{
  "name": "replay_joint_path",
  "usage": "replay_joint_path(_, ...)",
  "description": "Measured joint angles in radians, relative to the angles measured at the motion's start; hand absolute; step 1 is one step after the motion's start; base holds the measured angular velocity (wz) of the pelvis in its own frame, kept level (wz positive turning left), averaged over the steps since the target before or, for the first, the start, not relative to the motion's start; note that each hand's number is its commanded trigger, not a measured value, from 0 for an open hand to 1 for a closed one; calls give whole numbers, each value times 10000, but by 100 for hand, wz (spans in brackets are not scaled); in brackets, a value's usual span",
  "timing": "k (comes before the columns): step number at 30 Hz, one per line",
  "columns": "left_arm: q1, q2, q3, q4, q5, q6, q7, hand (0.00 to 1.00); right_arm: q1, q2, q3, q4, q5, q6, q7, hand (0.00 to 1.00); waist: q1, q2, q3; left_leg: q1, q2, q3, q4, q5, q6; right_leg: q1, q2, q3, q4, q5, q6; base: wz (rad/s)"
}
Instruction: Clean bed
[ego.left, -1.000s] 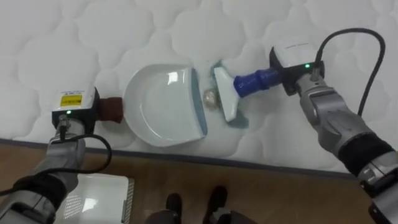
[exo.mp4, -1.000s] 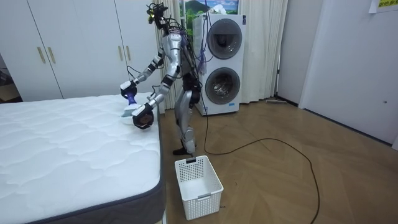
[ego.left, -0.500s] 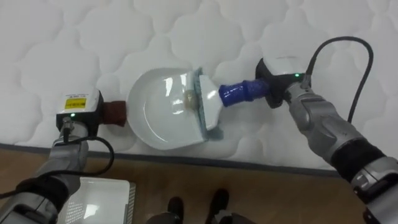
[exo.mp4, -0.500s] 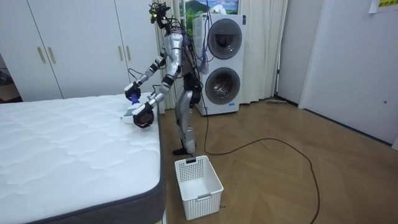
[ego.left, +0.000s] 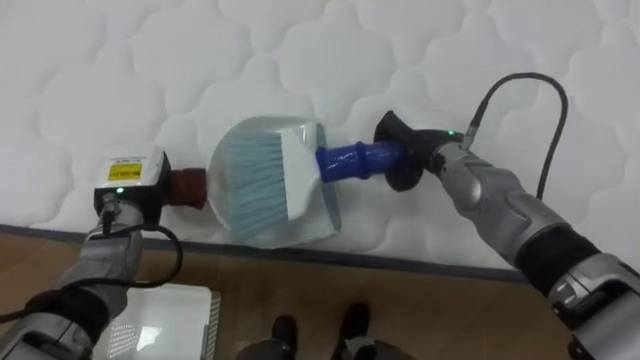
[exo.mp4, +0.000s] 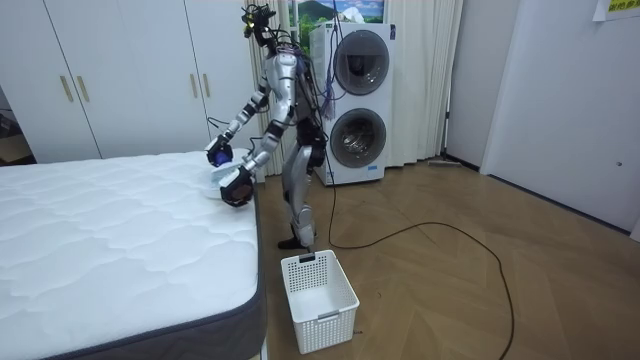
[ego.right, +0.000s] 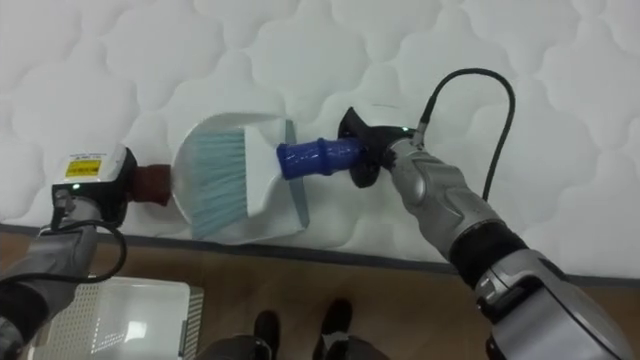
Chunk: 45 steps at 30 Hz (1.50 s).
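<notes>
Here the right hand (ego.left: 408, 162) is closed around the blue handle of a hand brush (ego.left: 262, 172), whose pale teal bristles lie inside the white dustpan (ego.left: 285, 230). The left hand (ego.left: 128, 183) grips the dustpan by its dark red handle. The pan rests on the quilted white mattress (ego.left: 150, 60), close to its near edge. A white laundry basket (ego.left: 165, 318) stands on the wooden floor below. In the room view the robot stands at the bed's corner, leaning over it.

yellow label (ego.left: 122, 172) on left hand (ego.left: 150, 196), print probably unreadable
</notes>
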Motion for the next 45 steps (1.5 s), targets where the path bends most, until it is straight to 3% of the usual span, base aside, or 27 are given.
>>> replay_joint_path(6,174,-21,3,91,17,-143,119,100,6,106,-14,2,54,-501,35,100,60,10,-1,3,-5,-19,10,1,4,13,-3,-21,-9,2,8,1)
replay_joint_path(14,318,-81,39,92,7,-151,151,100,17,2,-113,3,51,-597,-30,100,53,27,-2,62,6,42,-28,0,4,2,12,53,48,2,8,-1)
replay_joint_path(20,358,-81,37,90,-9,-307,291,100,80,-348,-142,56,202,-851,-90,100,56,50,-4,95,-16,29,-5,-1,4,21,-15,63,117,1,6,0)
replay_joint_path(25,486,-124,12,90,-86,-413,719,100,263,-681,-250,57,1203,-861,-238,100,-52,57,-6,111,-48,16,45,0,5,26,-71,50,228,-42,1,1)
replay_joint_path(28,486,-166,186,-15,-67,-619,886,100,429,-655,-1046,54,1396,-973,-543,100,-135,71,-14,108,-52,-3,133,-3,8,40,-90,45,304,-95,2,1)
replay_joint_path(31,609,-432,564,-97,-68,-663,1066,100,716,-622,-1870,54,2024,-1159,-827,100,-140,142,-57,212,-57,-2,132,-3,8,136,-97,51,299,-98,9,0)
replay_joint_path(35,1090,-569,1309,-582,-91,-921,1332,100,1298,-620,-3186,23,3425,-1292,-1285,100,-306,194,-102,631,-72,5,-62,-4,9,503,-99,59,246,-167,46,1)
replay_joint_path(36,1169,-595,1482,-623,-106,-1011,1448,100,1433,-636,-3517,24,3671,-1296,-1380,97,-356,215,-118,788,-74,9,-151,-3,9,643,-92,58,208,-180,48,0)
replay_joint_path(37,1245,-615,1603,-695,-117,-1034,1495,100,1575,-653,-3778,24,3884,-1297,-1507,80,-408,245,-153,950,-69,6,-243,-3,7,805,-73,55,141,-192,56,0)
replay_joint_path(39,1399,-613,1727,-961,-111,-1090,1511,100,1732,-659,-4109,25,4199,-1297,-1663,1,-520,328,-203,1179,-64,-18,-277,-2,4,1059,-46,44,59,-210,77,0)
replay_joint_path(43,1915,-716,2221,-1711,-116,-1400,1888,100,2157,-658,-4708,44,4534,-1439,-1963,0,-667,484,-341,1780,-61,6,-619,-2,2,1634,33,56,-264,-184,127,-2)
replay_joint_path(45,2470,-760,2435,-2092,-139,-1533,2038,100,2519,-654,-5165,43,5047,-1452,-2080,0,-807,588,-498,2285,-98,8,-884,-3,2,2050,42,121,-340,-265,221,0)
